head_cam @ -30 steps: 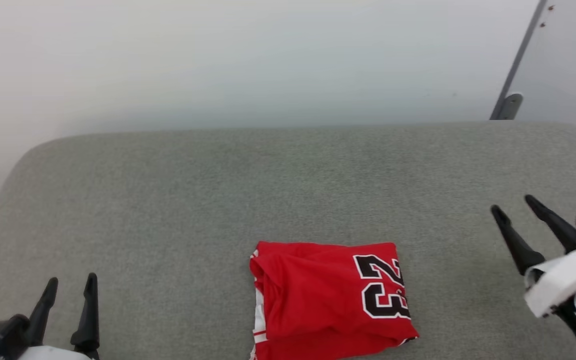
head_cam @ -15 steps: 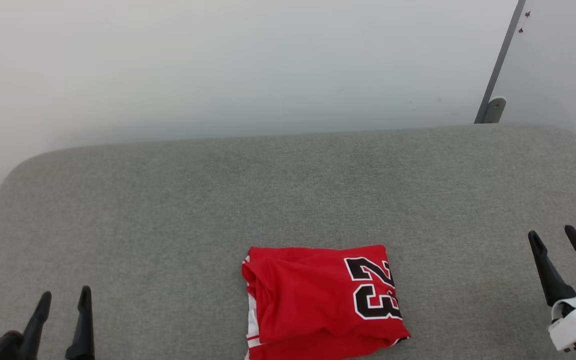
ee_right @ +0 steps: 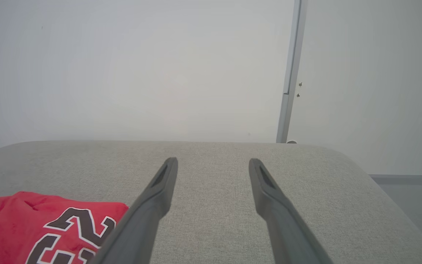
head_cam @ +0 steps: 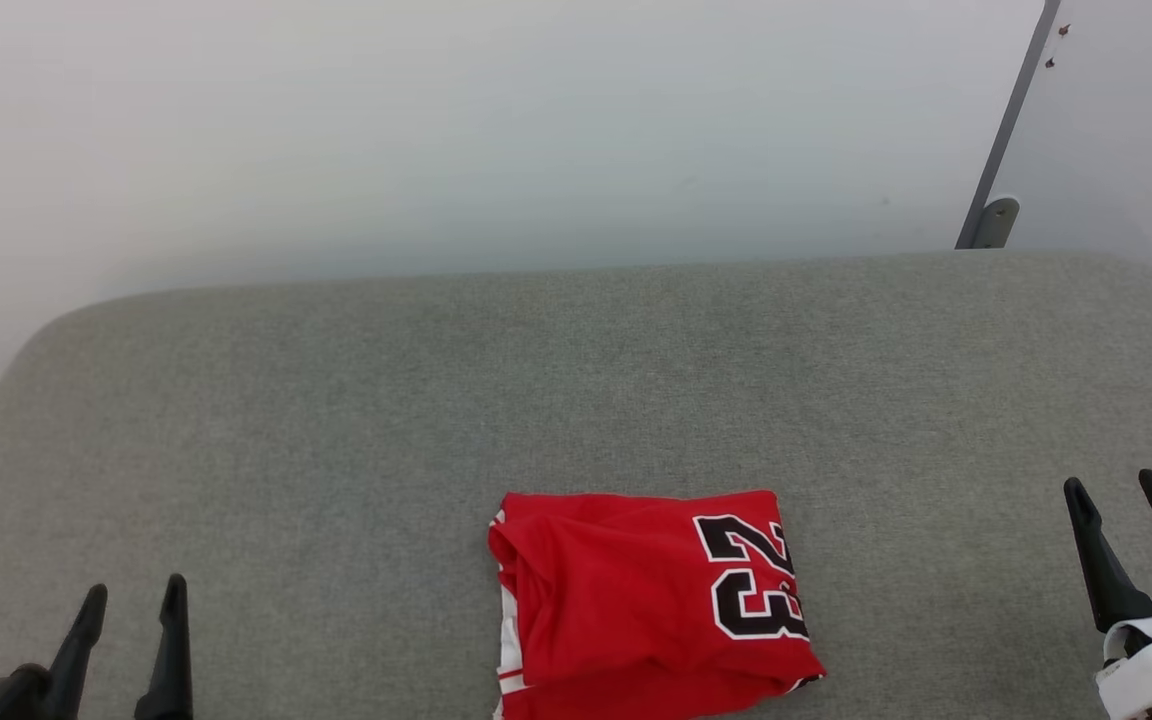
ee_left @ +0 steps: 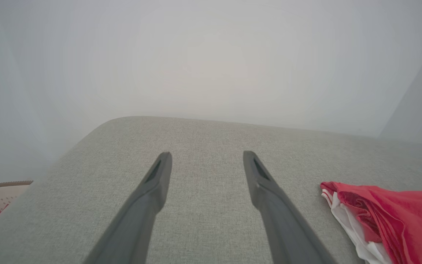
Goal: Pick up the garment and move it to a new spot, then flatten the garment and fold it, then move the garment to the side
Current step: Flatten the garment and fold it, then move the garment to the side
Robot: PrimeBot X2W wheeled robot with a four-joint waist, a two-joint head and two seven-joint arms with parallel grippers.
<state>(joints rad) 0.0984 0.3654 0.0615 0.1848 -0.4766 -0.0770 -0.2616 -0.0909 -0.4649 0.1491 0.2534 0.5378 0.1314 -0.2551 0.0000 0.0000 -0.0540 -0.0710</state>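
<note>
Two empty grippers flank one folded garment near the front of the bench.

Nearest, the left gripper (head_cam: 134, 588) and the right gripper (head_cam: 1111, 482) sit low at the two front corners. The fingers of each are spread wide and hold nothing, and both are well apart from the cloth. Between them the garment (head_cam: 636, 600) lies in a compact red fold on the bench (head_cam: 536, 380), number uppermost and white trim peeking out at its left side; its near edge runs out of the head view. Beyond it the grey cover runs back to the pale wall (head_cam: 436, 130). Only the move to the side seems left. A pinch that catches just the top layer would peel the fold open. Dragging it across the rough cover could bunch it, and this close to the front it might slide off.
</note>
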